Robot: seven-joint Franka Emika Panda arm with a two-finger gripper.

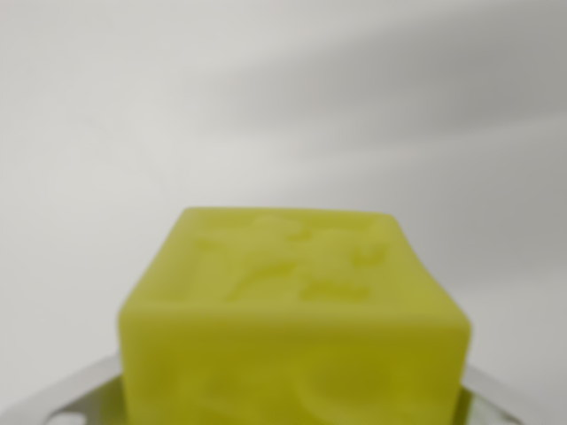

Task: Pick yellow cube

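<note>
Pale grey-white surface (177, 115) fills the blurred background, crossed by soft diagonal shadows. Filling the lower centre of the wrist view is the yellow cube (292, 310), very close to the camera, its top face showing faint raised marks. Light grey parts of the pincer (292, 412) peek out at the bottom corners, one on each side of the cube, so the cube sits between them. Whether they press on it or stand apart cannot be told. No containers are visible. The next move would likely hinge on that flanking contact.
</note>
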